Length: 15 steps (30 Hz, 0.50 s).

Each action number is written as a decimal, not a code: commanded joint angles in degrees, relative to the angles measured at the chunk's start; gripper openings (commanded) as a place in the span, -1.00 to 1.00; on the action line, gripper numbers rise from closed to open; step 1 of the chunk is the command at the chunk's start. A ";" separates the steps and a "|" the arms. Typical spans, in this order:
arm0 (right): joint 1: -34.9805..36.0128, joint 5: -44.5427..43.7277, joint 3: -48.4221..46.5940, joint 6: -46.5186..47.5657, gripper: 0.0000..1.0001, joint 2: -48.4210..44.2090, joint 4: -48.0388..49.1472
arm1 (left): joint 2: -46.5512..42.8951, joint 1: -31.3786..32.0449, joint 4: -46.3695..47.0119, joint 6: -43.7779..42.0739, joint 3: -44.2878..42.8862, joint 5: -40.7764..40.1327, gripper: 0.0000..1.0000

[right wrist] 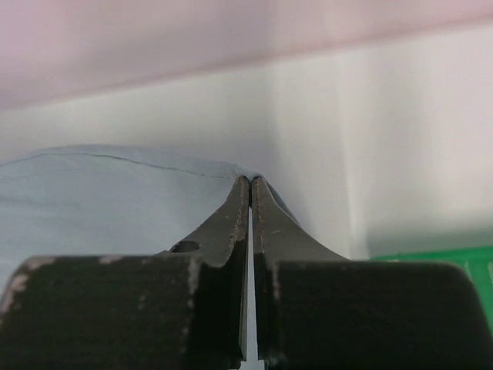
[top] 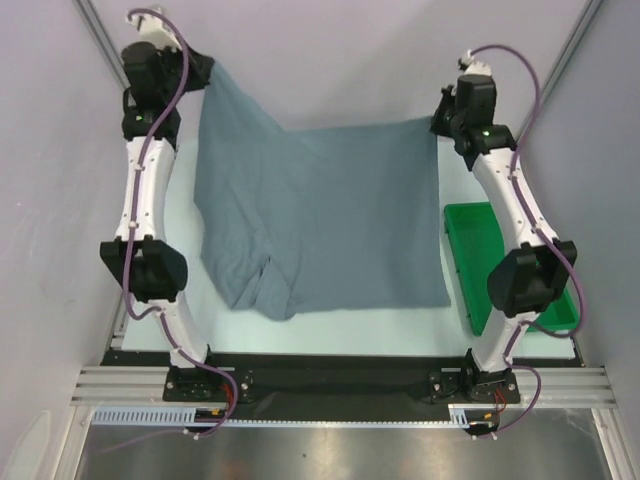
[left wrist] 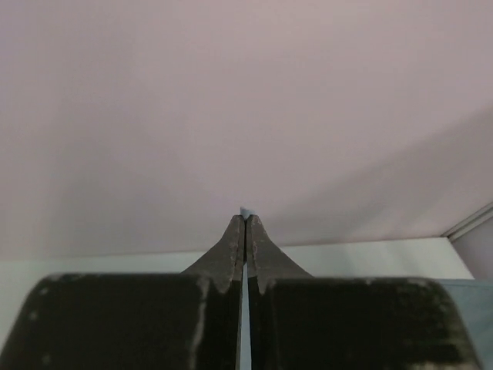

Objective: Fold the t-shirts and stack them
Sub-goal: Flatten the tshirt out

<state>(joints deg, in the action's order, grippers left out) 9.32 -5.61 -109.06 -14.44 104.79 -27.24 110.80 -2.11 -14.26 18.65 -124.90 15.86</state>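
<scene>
Top view: one t-shirt (top: 320,220) hangs stretched between both raised grippers over the middle of the table (top: 330,330), its near hem bunched at lower left. The left gripper (top: 203,82), at upper left, holds one far corner raised. The right gripper (top: 438,125), at upper right, sits at the other far corner. A green tray (top: 470,225) stands at the right, just beside the cloth.

Left wrist view: jaws fully closed, with only a sliver of blue-grey cloth showing at the tips.

Right wrist view: jaws fully closed on the shirt's edge, at the very corner.

Risk: both holds look shallow. Uneven lifting or pulling apart could slip a corner free. The bunched hem may carry a crooked crease into the fold.
</scene>
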 commanded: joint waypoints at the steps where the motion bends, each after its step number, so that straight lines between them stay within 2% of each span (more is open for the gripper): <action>1: 1.13 -3.44 -5.38 4.06 -1.00 -8.36 6.93 | -7.78 -1.23 2.57 0.59 -7.02 2.60 -0.99; 5: 4.73 -6.52 -5.55 7.92 -1.00 -15.57 9.05 | -15.60 -3.86 7.31 5.50 -7.02 3.65 -0.99; 9: 10.70 -10.91 -4.59 12.32 -1.00 -23.13 11.59 | -20.69 -7.02 11.86 11.48 -12.12 4.44 -0.99; 11: 11.77 -12.58 -3.71 13.29 -1.00 -27.08 13.44 | -22.64 -9.49 13.90 16.03 -12.47 3.66 -0.99; 15: 11.95 -13.29 -3.71 14.26 -1.00 -30.78 15.02 | -24.84 -11.07 17.68 19.05 -16.16 2.51 -0.99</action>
<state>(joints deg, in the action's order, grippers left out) 21.56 -15.05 -111.79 -3.01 75.81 -16.86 88.33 -12.51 -3.86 32.21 -137.21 18.59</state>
